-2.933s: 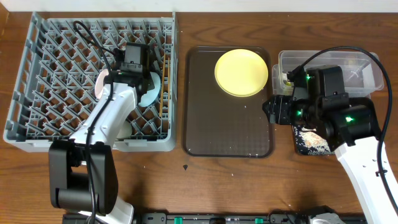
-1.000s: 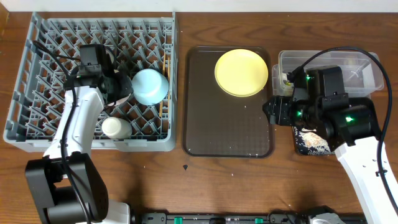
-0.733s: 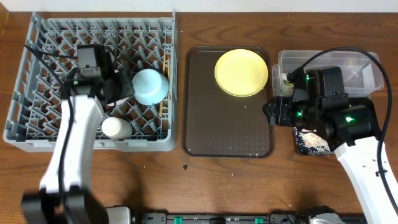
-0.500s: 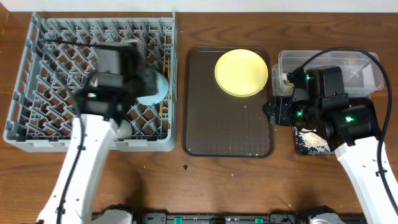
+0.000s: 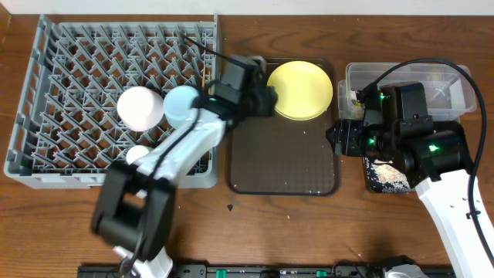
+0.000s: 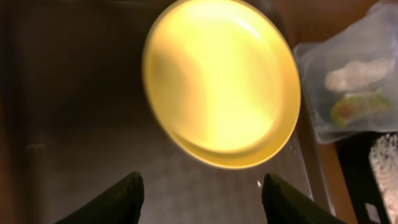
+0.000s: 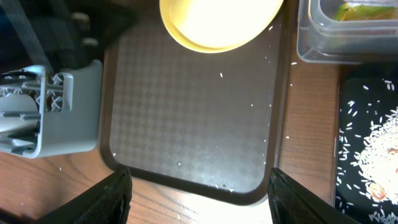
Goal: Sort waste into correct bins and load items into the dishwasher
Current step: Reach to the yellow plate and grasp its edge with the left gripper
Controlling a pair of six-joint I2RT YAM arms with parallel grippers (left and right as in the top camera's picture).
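on the wooden table [image 5: 231, 224] the left pincer [image 6: 202, 186], wide and empty, had swung from the grey rack [image 5: 77, 77], light-blue bowl [image 5: 183, 106] left inside, to the yellow plate [image 5: 299, 90] on the brown tray [image 5: 282, 162], likely next to load.

Overhead, light falls evenly and brightly, with soft short shadows; only the left arm [image 5: 185, 143] smears with motion blur. The left wrist view is soft throughout: ahead of the left end effector [image 6: 199, 193] the pale-yellow plate [image 6: 221, 87] glows overexposed against a dim brown tray [image 6: 68, 124]. The right wrist view is sharp, the plate again washed out.
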